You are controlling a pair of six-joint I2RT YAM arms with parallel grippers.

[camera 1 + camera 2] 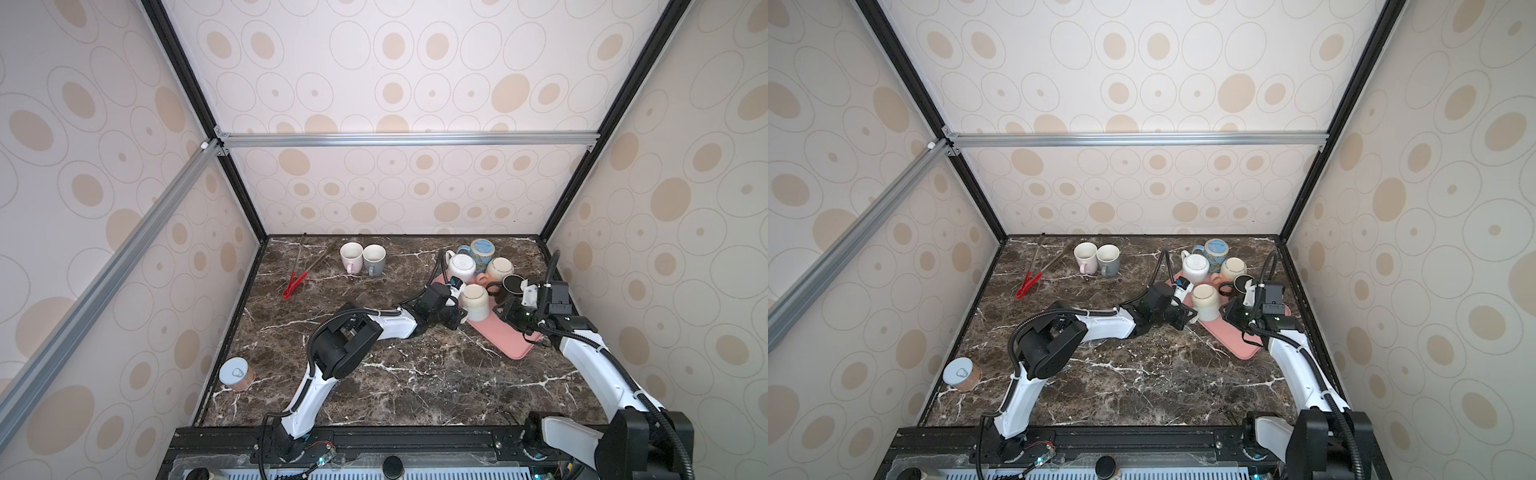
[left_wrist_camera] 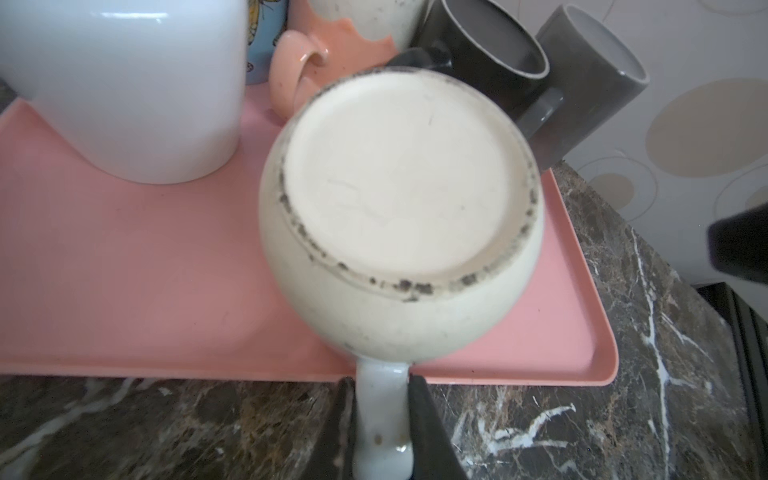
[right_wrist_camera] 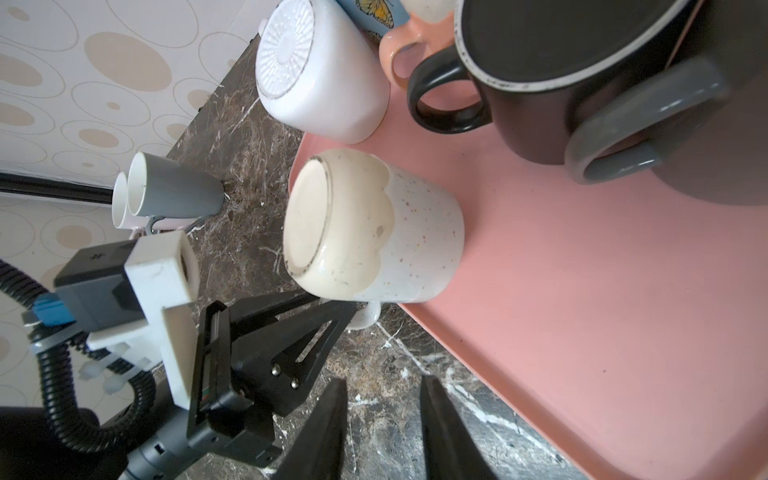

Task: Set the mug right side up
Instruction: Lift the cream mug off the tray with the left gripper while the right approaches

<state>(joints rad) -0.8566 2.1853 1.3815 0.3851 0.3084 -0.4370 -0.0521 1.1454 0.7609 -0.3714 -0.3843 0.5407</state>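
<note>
On the right side of the marble table (image 1: 395, 374), shows a pink tray (image 1: 511, 345) crowded with mugs. Places the cream mug (image 1: 475, 301) at the tray's left edge, upside down, base facing up and rim apparently down on the tray. Points its handle (image 3: 368, 318) out over the table toward the left. Finds the left gripper (image 2: 381, 395) clamped on that handle, one jaw on each side. Leaves the right gripper (image 3: 382, 399) near the mug's right side, jaws parted, holding nothing. Reads as the grasp made, with lift and flip not yet done. Calls next for raising the mug clear of the tray, tilting it part way, then bringing the right gripper in to take hold before the left lets go. Demands care with the white mug (image 1: 461, 266) and black mug (image 1: 513, 284) close by, and with slip about the thin handle.
</note>
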